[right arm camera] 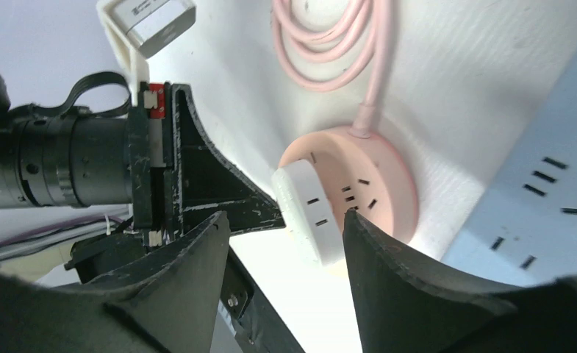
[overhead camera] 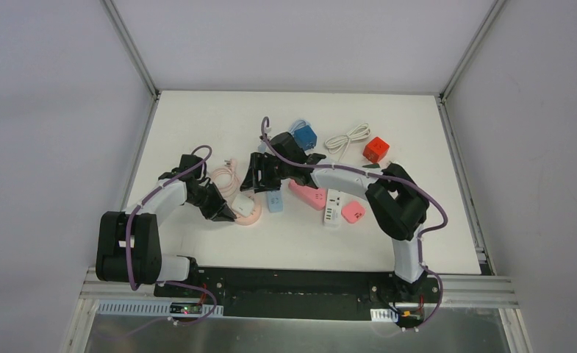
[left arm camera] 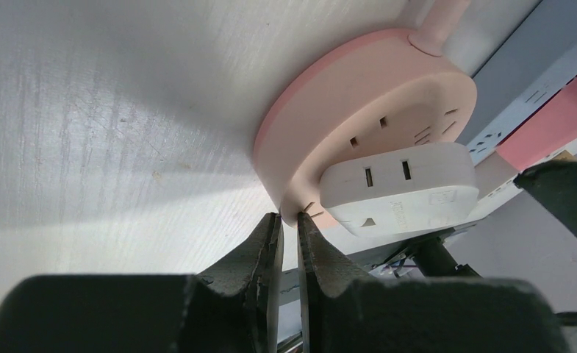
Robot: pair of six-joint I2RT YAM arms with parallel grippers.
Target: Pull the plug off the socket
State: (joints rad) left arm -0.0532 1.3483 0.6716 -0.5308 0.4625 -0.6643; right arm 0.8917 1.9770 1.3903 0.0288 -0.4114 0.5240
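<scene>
On the white counter (left arm camera: 87,110), a white rectangular plastic plug (right arm camera: 307,217) is sitting seated in a round pink plastic socket (right arm camera: 377,184). The left tool (left arm camera: 290,220), closed, is touching the socket's rim. The right tool (right arm camera: 285,220), open, is approaching the plug.

From above, the white plug (overhead camera: 246,208) on the round pink socket (overhead camera: 250,219) is too small to show how it sits. Close up, its printed label (left arm camera: 416,209) is blurred and the pink cable (left arm camera: 441,18) runs off the top edge. The blue power strip (right arm camera: 542,198) is cut off at the right edge.
</scene>
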